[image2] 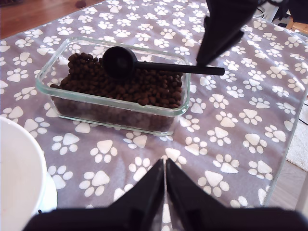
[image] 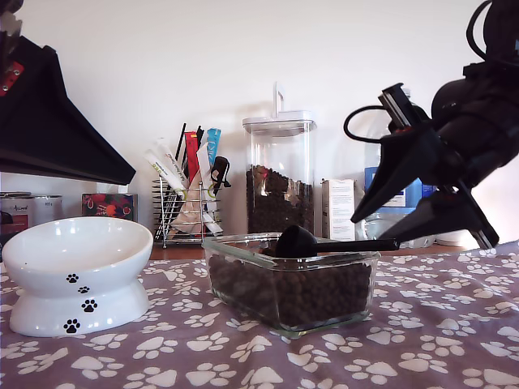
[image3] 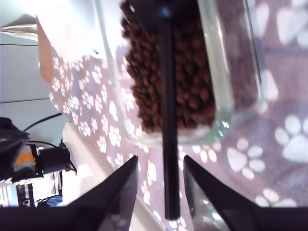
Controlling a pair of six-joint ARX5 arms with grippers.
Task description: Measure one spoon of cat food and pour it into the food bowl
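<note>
The black spoon (image: 297,241) lies across the clear glass dish (image: 235,245), its bowl resting on the dark cat food (image: 292,293) and its handle sticking out past the rim. My second gripper (image: 375,229) is open at the exterior view's right. Its fingers (image3: 120,192) stand on either side of the handle's end (image3: 168,144) with gaps showing. In the first wrist view the spoon (image2: 120,60) and cat food (image2: 144,89) lie ahead of my first gripper (image2: 165,192), which is shut on nothing above the cloth. The white food bowl (image: 77,263) stands at the exterior view's left and looks empty.
A tall lidded canister (image: 278,178) of kibble, a wire rack (image: 188,203) of pouches, cans (image: 24,212) and a box (image: 340,209) line the back. A black arm part (image: 49,121) hangs at the exterior view's upper left. The purple paw-print cloth (image: 422,324) covers the table.
</note>
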